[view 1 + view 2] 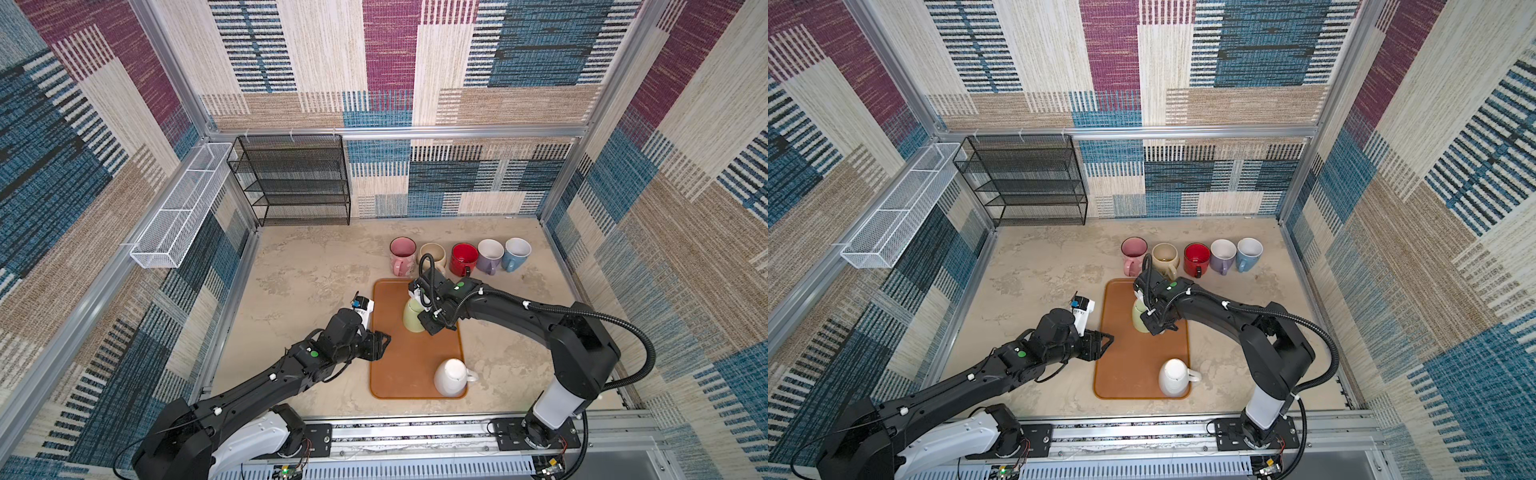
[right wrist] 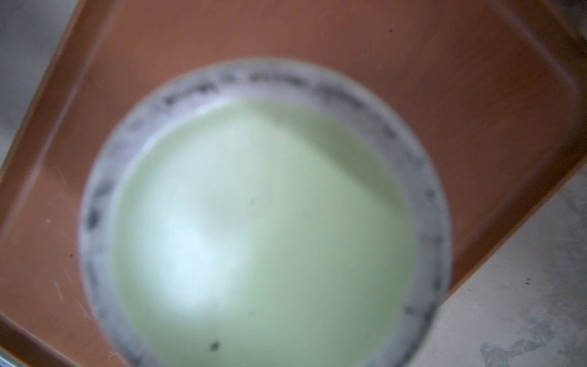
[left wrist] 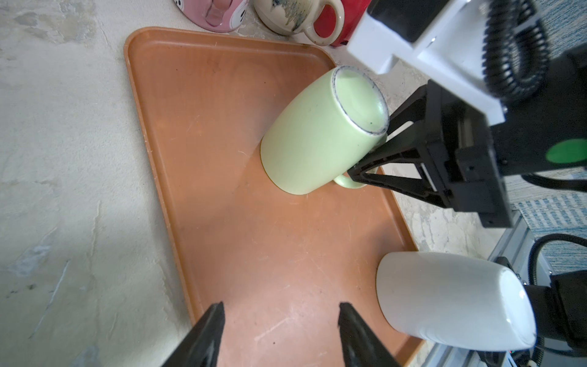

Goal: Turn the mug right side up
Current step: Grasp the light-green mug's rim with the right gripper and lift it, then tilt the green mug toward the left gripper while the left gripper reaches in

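In both top views the right gripper (image 1: 430,322) (image 1: 1152,324) reaches over the brown tray (image 1: 407,365) (image 1: 1129,365) and sits against the green mug (image 1: 412,318) (image 1: 1140,318), which stands mouth down on the tray's far half. The wrist hides the gripper's fingers there. The left gripper (image 1: 384,347) (image 1: 1105,347) hangs at the tray's left edge, fingers apart, with nothing between them. A white mug (image 1: 451,376) stands upside down at the tray's near right corner. Behind the tray, a pink mug (image 1: 402,251), cream mug (image 1: 432,253), red mug (image 1: 464,257), lilac mug (image 1: 490,254) and blue mug (image 1: 516,252) stand upright in a row on the mottled beige bench (image 1: 311,270). A black mesh rack (image 1: 295,178) and a white wire basket (image 1: 178,208) sit in the far left corner, and patchwork fabric covers the walls. In the left wrist view we see the left gripper (image 3: 281,314) spread moderately wide above bare tray. The right gripper (image 3: 370,149) has a finger on either side of the green mug's handle (image 3: 344,182); whether they pinch it we cannot tell. The right wrist view is blurred: the mug's base (image 2: 260,228), ringed in grey, fills it, with tray around it and bench at one corner.
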### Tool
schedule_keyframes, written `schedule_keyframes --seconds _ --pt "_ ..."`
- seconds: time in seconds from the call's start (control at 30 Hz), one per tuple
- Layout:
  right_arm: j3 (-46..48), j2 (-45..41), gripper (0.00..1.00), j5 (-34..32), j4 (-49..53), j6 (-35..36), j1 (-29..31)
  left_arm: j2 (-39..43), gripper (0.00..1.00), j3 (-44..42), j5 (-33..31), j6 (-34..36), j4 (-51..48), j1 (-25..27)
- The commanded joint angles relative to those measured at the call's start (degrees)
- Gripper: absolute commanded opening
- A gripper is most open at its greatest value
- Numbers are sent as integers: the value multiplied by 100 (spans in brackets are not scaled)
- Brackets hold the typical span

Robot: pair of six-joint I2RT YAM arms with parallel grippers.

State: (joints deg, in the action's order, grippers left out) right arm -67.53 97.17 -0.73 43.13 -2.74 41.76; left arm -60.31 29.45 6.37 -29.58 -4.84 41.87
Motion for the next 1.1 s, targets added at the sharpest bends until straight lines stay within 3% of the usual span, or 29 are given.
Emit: schedule_keyframes --seconds 0.0,0.4,0.87,1.07 --pt "-59 61 21 -198 1 -72 8 -15 62 -10 31 -17 194 -10" --pt "-33 -173 0 -21 -171 -95 2 -46 62 -23 75 -82 246 -5" --pt "185 -1412 0 922 -1361 -129 12 71 66 -343 648 -441 1457 -18" --pt "533 -2105 0 1739 -2360 -276 11 133 72 -772 1141 -873 2887 -151"
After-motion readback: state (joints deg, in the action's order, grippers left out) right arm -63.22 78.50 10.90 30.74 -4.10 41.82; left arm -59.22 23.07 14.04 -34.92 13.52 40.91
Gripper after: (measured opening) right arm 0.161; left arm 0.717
